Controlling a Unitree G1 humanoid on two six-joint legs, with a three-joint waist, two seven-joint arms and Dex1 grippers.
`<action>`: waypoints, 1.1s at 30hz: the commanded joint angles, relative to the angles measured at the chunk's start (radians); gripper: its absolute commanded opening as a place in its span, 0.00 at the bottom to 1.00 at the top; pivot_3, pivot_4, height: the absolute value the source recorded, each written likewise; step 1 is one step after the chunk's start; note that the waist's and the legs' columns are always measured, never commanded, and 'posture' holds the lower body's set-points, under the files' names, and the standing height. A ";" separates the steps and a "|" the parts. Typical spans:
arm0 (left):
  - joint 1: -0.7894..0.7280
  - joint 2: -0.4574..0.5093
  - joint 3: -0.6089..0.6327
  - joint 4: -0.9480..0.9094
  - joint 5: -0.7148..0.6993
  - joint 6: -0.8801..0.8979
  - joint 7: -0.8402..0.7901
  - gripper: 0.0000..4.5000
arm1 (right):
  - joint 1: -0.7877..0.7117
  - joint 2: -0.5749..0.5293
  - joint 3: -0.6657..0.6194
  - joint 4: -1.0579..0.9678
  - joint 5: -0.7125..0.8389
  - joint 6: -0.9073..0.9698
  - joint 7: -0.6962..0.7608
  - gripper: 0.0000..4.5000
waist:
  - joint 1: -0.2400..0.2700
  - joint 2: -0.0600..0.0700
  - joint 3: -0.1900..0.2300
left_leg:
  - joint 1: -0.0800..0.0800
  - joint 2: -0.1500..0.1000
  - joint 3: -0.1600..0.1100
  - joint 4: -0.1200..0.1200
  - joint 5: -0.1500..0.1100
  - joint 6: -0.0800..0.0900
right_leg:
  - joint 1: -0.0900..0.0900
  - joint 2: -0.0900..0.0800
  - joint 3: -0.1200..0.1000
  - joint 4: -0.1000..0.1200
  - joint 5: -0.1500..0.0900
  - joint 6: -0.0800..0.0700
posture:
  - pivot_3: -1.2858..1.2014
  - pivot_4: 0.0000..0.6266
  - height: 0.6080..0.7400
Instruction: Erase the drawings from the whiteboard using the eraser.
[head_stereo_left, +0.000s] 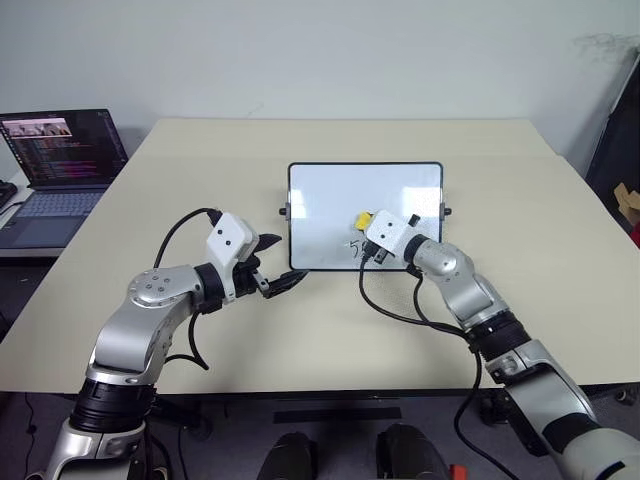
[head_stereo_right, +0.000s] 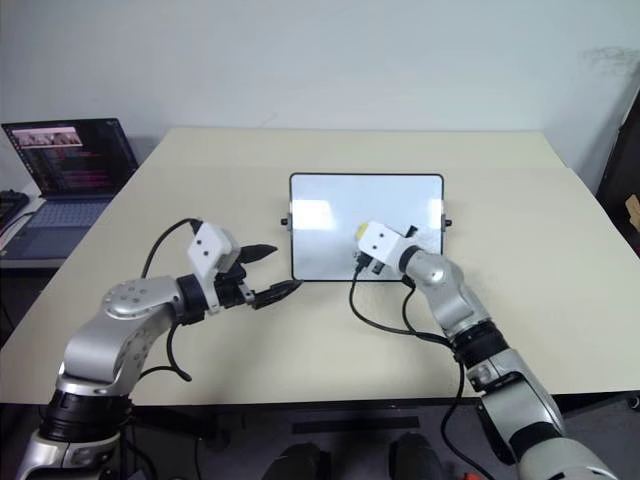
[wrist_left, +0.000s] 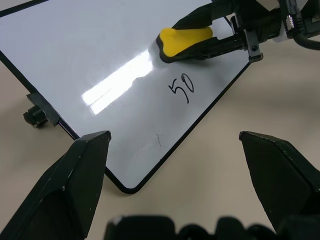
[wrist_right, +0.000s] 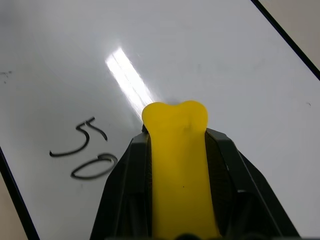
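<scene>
The whiteboard (head_stereo_left: 330, 200) stands tilted in the middle of the tan table. A black handwritten "50" (wrist_left: 182, 88), what shows of the drawings, sits near the board's front edge. My right gripper (wrist_right: 175, 132) is shut on the yellow eraser (wrist_right: 177, 150), whose tip rests on or just over the board, beside the "50" and a little farther in. The same eraser (head_stereo_left: 362, 219) shows ahead of my right wrist. My left gripper (head_stereo_left: 288, 260) hangs open by the board's near left corner (wrist_left: 127, 187), fingers (wrist_left: 75, 185) spread wide and apart from the frame.
An open laptop (head_stereo_left: 60, 160) stands on a separate desk at the far left. Small black knobs (wrist_left: 37, 116) stick out from the board's short sides. A black cable (head_stereo_left: 400, 315) loops from my right wrist over the table (head_stereo_left: 300, 340).
</scene>
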 joint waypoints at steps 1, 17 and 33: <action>-0.004 0.001 0.007 -0.019 -0.012 -0.006 -0.005 1.00 | 0.044 -0.047 -0.050 0.017 -0.007 0.090 0.002 0.25 | 0.000 0.000 0.000 | 0.000 0.000 0.000 0.000 0.000 0.000 | 0.000 0.000 0.000 0.000 0.000 0.000 | 0.52 0.24 1.00; 0.076 0.012 0.046 -0.031 -0.030 -0.061 -0.040 1.00 | 0.359 -0.050 -0.219 -0.688 0.471 0.325 0.283 0.25 | 0.001 0.001 0.001 | -0.024 0.002 -0.003 -0.015 -0.001 -0.001 | -0.023 -0.003 -0.002 -0.015 -0.001 0.001 | 0.52 0.24 1.00; 0.115 0.003 0.029 0.011 0.016 -0.192 -0.046 1.00 | 0.553 -0.175 -0.147 -0.681 0.194 -0.022 0.119 0.25 | -0.001 0.001 0.001 | -0.030 0.001 -0.002 -0.013 -0.001 -0.002 | -0.028 -0.004 -0.002 -0.014 -0.001 0.001 | 0.52 0.24 1.00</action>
